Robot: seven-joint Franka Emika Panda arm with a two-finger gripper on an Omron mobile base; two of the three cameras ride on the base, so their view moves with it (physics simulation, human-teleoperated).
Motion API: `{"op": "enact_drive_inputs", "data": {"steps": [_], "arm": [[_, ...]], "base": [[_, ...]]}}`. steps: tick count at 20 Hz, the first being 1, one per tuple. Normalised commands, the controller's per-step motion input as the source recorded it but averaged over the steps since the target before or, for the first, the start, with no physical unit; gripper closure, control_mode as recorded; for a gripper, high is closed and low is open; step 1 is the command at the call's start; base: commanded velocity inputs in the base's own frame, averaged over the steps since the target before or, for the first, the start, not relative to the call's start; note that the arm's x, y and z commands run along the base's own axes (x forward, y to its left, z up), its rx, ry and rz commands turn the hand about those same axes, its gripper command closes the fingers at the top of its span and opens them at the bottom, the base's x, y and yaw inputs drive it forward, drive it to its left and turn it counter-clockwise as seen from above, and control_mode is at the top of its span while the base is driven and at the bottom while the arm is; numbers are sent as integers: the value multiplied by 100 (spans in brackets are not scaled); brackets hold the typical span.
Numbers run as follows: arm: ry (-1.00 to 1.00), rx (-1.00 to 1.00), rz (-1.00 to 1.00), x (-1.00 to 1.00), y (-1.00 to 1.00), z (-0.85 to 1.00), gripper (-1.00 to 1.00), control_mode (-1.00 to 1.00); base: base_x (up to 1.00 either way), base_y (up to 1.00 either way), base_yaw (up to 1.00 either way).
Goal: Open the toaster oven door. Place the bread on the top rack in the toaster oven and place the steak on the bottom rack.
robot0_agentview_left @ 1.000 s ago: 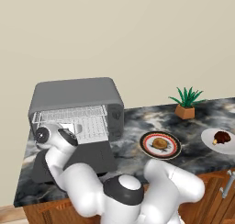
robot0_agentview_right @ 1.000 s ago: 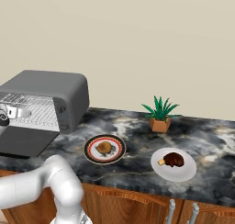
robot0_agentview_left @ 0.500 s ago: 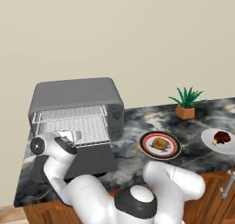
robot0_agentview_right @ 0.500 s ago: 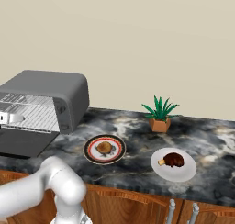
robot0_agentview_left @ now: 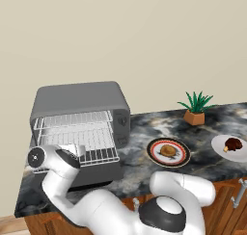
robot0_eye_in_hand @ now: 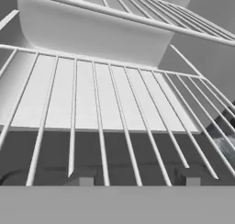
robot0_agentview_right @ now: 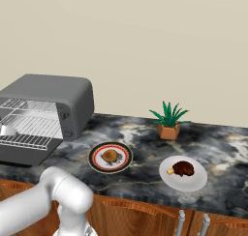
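The toaster oven (robot0_agentview_left: 79,128) stands open, its door (robot0_agentview_left: 91,174) folded down. The fingers (robot0_eye_in_hand: 135,176) sit part open at the bottom rack (robot0_eye_in_hand: 105,122), dragging it out of the oven. The arm should come free of the rack, then fetch the bread (robot0_agentview_right: 111,155) from the table (robot0_agentview_right: 145,138).

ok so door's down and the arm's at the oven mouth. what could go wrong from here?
1. The end effector sits right at the bottom rack; its fingertips have already dragged the rack partway out and could pull it all the way out.
2. The bread and steak are still on their plates, so the arm could clip the toaster oven door when backing out.
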Motion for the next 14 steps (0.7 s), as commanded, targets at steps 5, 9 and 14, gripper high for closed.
{"op": "enact_drive_inputs", "data": {"steps": [5,9,14], "arm": [[23,0,0,-62,0,-73,-100,-100],[23,0,0,-65,0,-74,-100,-100],[23,0,0,-53,-2,-73,-100,-100]], "base": [[0,0,0],[0,0,0],[0,0,0]]}}
